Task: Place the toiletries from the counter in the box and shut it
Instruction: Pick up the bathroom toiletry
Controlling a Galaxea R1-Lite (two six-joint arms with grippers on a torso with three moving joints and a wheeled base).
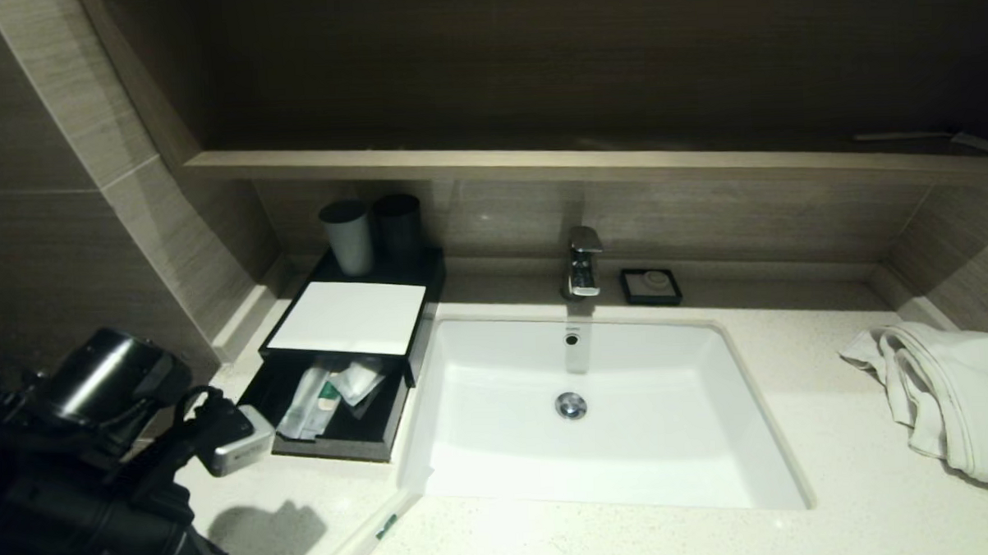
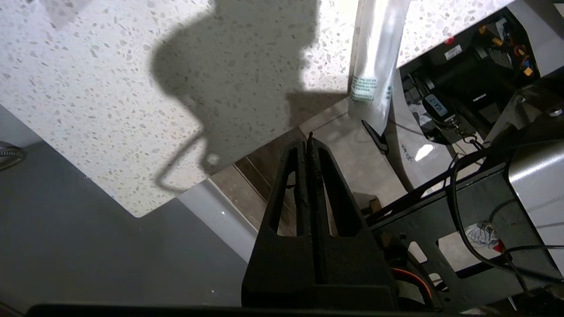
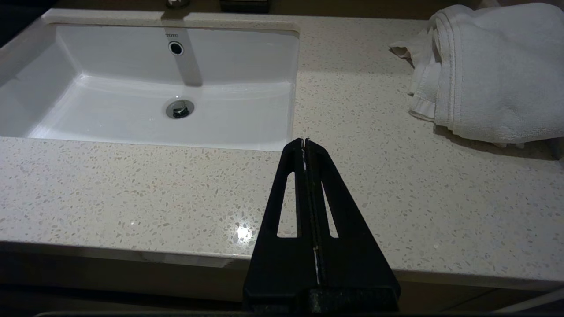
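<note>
Clearance around my grippers, counter [image 1: 836, 430] and box [image 1: 347, 315]

Drawer [image 1: 335, 435] stands open from above, partly filled with sachets [image 1: 313, 403]; one sachet [image 1: 371, 535] overhangs the front edge beside my left gripper [image 2: 308, 136]. Towel [image 1: 950, 393] blocks the right; bare stone lies before my right gripper [image 3: 305, 141].

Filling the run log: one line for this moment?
drawer open, sachets inside | one sachet on counter edge | left gripper shut, empty | right gripper shut, idle

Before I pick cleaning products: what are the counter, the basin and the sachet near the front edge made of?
Counter: looks like polished speckled stone or composite; it glints. Basin: glossy white, likely glazed ceramic. Sachet: thin translucent plastic film with green print, overhanging the edge.
</note>
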